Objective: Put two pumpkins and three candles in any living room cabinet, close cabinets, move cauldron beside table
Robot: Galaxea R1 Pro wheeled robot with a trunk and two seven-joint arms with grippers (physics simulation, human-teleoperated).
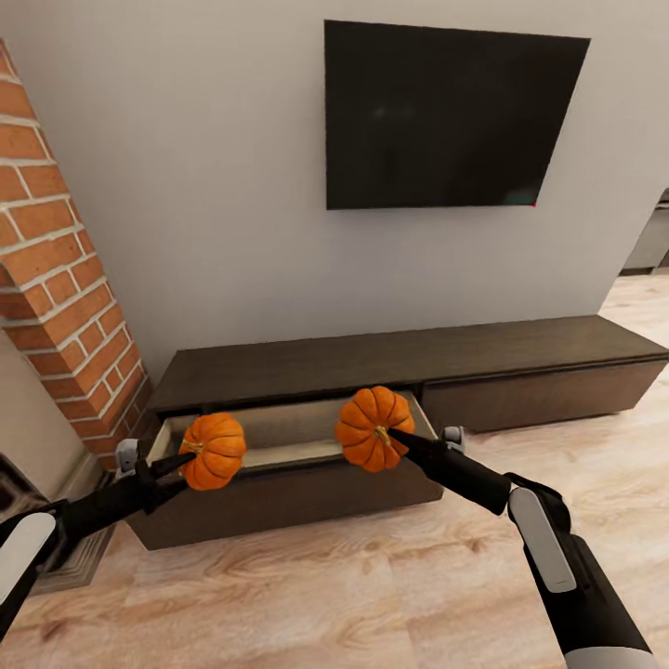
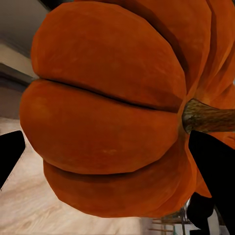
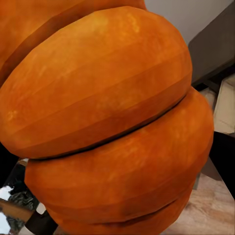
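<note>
Over open drawer [image 1: 279, 432]: left hand [image 1: 189, 452] grasps left pumpkin [image 1: 213, 450]; right hand [image 1: 395, 437] grasps right pumpkin [image 1: 373, 428].
Risk: stem-side grips look shallow; a pumpkin may slip and miss the cabinet [image 1: 483, 348].

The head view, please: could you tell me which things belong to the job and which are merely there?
Job:
left pumpkin, in left gripper
right pumpkin, in right gripper
cabinet, drawer open

Merely there:
television
brick column
</note>
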